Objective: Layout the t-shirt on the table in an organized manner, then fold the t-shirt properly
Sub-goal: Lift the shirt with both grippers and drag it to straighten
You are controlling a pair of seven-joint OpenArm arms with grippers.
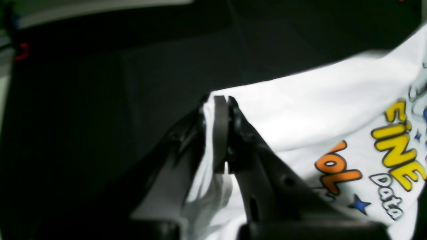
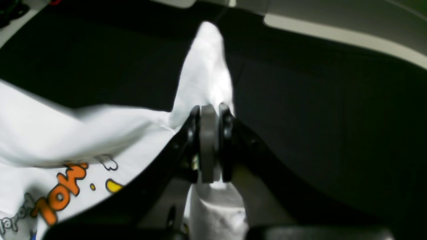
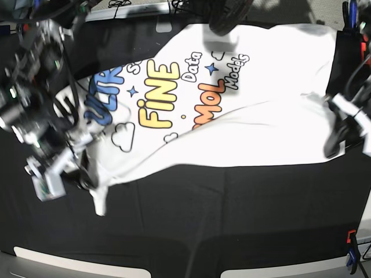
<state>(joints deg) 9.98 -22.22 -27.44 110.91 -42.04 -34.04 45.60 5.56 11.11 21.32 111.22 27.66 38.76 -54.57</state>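
The white t-shirt [image 3: 266, 110] is stretched between my two grippers over the black table [image 3: 232, 214], print side up with "FINE" and "SMOL" showing. My right gripper [image 3: 87, 171], at the base view's left, is shut on one end of the shirt. In the right wrist view the gripper [image 2: 209, 115] pinches white cloth [image 2: 100, 130], and a loose tip sticks out past it. My left gripper [image 3: 335, 145], at the base view's right, is shut on the other end. In the left wrist view the gripper [image 1: 222, 103] clamps the edge of the shirt [image 1: 317, 110]. The shirt's edges look blurred.
A red clamp [image 1: 21, 51] sits at the table's edge in the left wrist view. A red and blue clamp [image 3: 351, 252] is at the front right corner in the base view. Cables and gear [image 3: 127, 6] lie along the far edge. Pale strips [image 3: 81, 263] border the near edge.
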